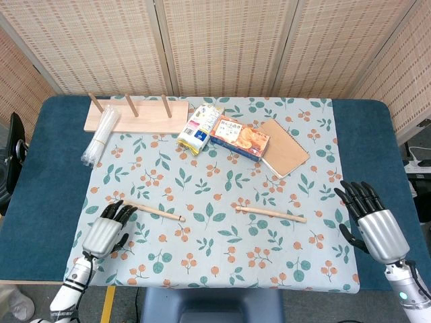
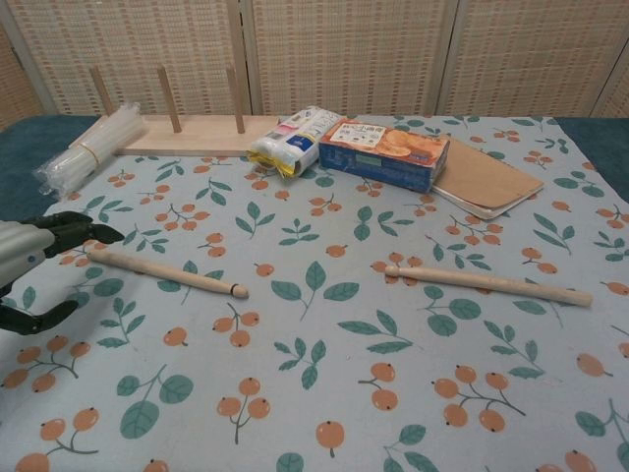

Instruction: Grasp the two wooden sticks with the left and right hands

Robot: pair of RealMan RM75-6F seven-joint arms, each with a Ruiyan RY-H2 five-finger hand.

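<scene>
Left hand (image 1: pixel 108 231) was spread wide, empty, beside left stick (image 1: pixel 152 210); right hand (image 1: pixel 372 223) likewise, far from right stick (image 1: pixel 271 213). Best grasped mid-shaft, fingers crosswise.

Two slim, pale wooden sticks lie flat on the leaf-and-berry printed cloth, well apart from each other. The left pale round wooden stick (image 1: pixel 153 210) (image 2: pixel 167 272) runs slightly aslant, its nearer end pointing toward the middle. The right pale tapered wooden stick (image 1: pixel 271 213) (image 2: pixel 488 282) lies almost level, its thicker end outward.
</scene>
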